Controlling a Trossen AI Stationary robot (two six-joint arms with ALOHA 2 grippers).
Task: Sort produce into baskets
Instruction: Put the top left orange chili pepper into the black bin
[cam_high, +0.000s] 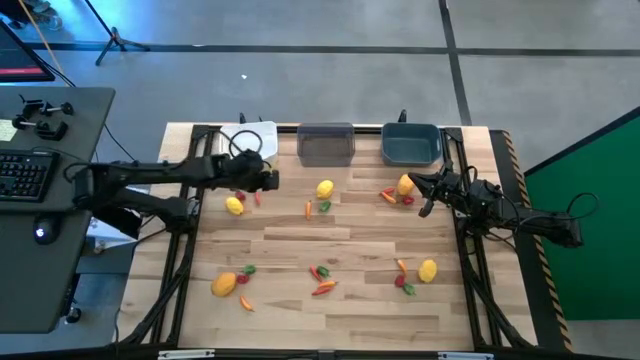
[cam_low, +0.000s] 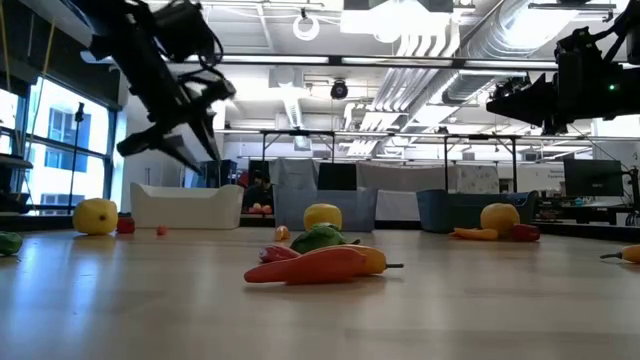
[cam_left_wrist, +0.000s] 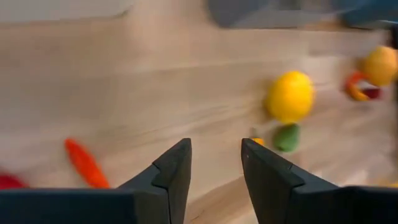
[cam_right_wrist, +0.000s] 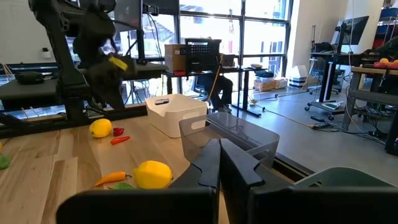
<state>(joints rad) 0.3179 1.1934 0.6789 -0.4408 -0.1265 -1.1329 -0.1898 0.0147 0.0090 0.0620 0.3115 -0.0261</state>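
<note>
Produce lies scattered over the wooden table: a yellow fruit (cam_high: 234, 205), a small carrot (cam_high: 257, 198), a yellow fruit (cam_high: 325, 188) with a green piece (cam_high: 325, 206), and more toward the near edge. The white basket (cam_high: 248, 140), translucent grey basket (cam_high: 325, 143) and dark teal basket (cam_high: 411, 143) stand along the far edge. My left gripper (cam_left_wrist: 216, 146) hovers open above bare wood at the far left, slanting down, nothing between its fingers. A carrot (cam_left_wrist: 85, 163) and a yellow fruit (cam_left_wrist: 290, 96) lie ahead of it. My right gripper (cam_right_wrist: 219, 155) waits shut at the far right.
An orange-yellow fruit (cam_high: 405, 184) with red and orange pieces (cam_high: 390, 195) lies just beside the right gripper (cam_high: 425, 195). Clusters of produce sit near the front: a fruit (cam_high: 224, 284), peppers (cam_high: 321, 280), a yellow fruit (cam_high: 428, 270). Bare wood spans the table's middle.
</note>
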